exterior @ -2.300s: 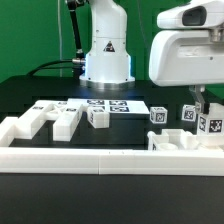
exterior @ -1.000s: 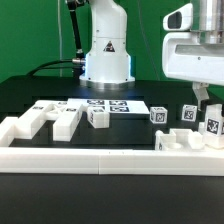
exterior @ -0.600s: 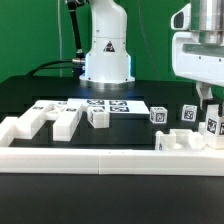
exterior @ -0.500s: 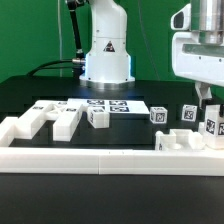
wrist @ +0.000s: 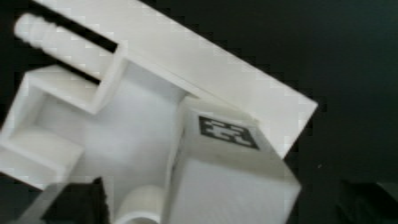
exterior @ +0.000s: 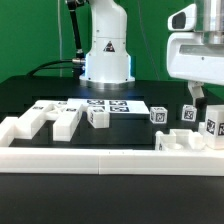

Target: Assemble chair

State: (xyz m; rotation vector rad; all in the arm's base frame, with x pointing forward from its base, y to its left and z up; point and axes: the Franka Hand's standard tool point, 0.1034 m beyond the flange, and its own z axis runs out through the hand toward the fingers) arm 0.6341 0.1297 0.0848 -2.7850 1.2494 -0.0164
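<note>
In the wrist view, a tagged chair part (wrist: 134,115) looms close; end effector (exterior: 198,96) state unclear.

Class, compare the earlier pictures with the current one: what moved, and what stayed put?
The white robot gripper drifted toward the exterior view's right, then eased slightly back left; no visible grasp or release. The tagged block and hollow white part at the right shifted right; the loose white blocky chair parts at the left, small tagged cubes and flat white marker board stayed put.

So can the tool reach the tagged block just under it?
Probably yes. The tool hangs right above that block, and nothing sits between them. Another block stands close beside it, so there may be little room on that side.
</note>
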